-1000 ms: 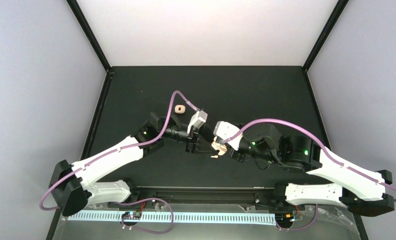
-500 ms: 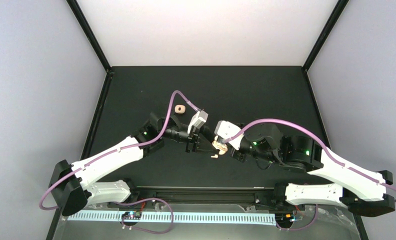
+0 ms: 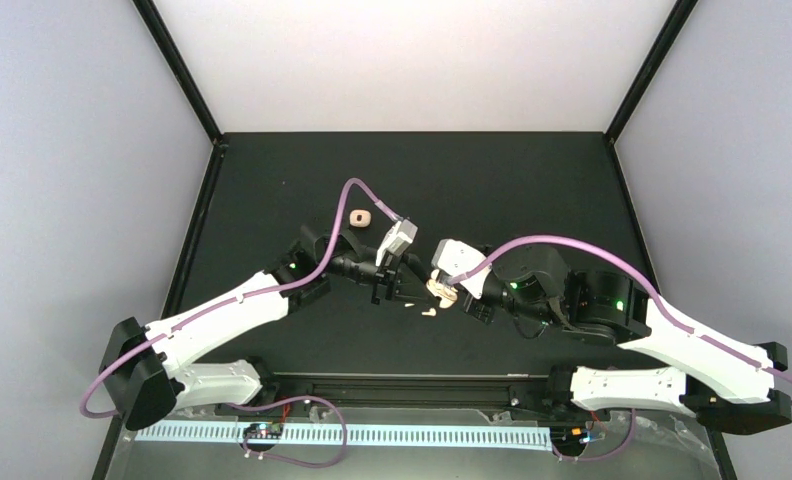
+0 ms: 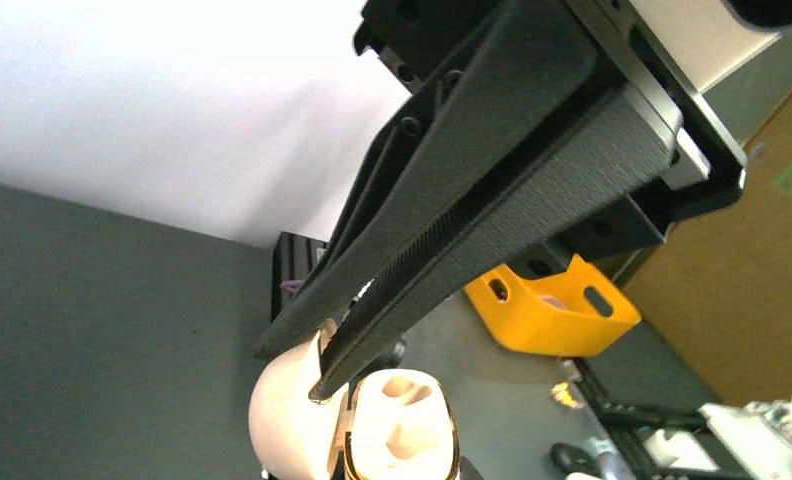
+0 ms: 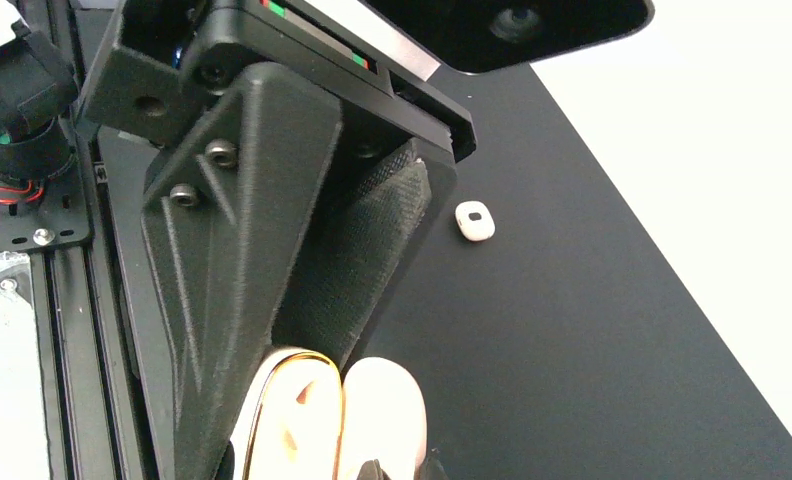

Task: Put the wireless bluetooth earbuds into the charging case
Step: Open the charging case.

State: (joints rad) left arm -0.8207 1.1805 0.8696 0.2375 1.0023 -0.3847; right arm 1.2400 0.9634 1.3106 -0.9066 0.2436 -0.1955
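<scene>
An open cream charging case (image 3: 437,289) hangs just above the black table between the two arms. My right gripper (image 3: 446,290) is shut on its gold-rimmed base (image 5: 292,420), whose two sockets (image 4: 404,420) look hollow. Coming from the left, my left gripper (image 3: 409,295) has its fingertips closed down on either side of the hinged lid (image 4: 280,410), and both tips also poke up round the lid (image 5: 387,410) in the right wrist view. Two tiny white earbuds lie on the table just in front of the case. No earbud shows in either gripper.
A second cream case (image 3: 361,216), closed, lies on the table behind the left arm, and it also shows in the right wrist view (image 5: 474,221). A yellow bin (image 4: 552,310) stands off beyond the table. Black frame rails edge the table (image 3: 532,190).
The left jaws have narrowed from well apart to pinching the lid. The right gripper with the case has shifted slightly to the right. One loose earbud has stayed put.
</scene>
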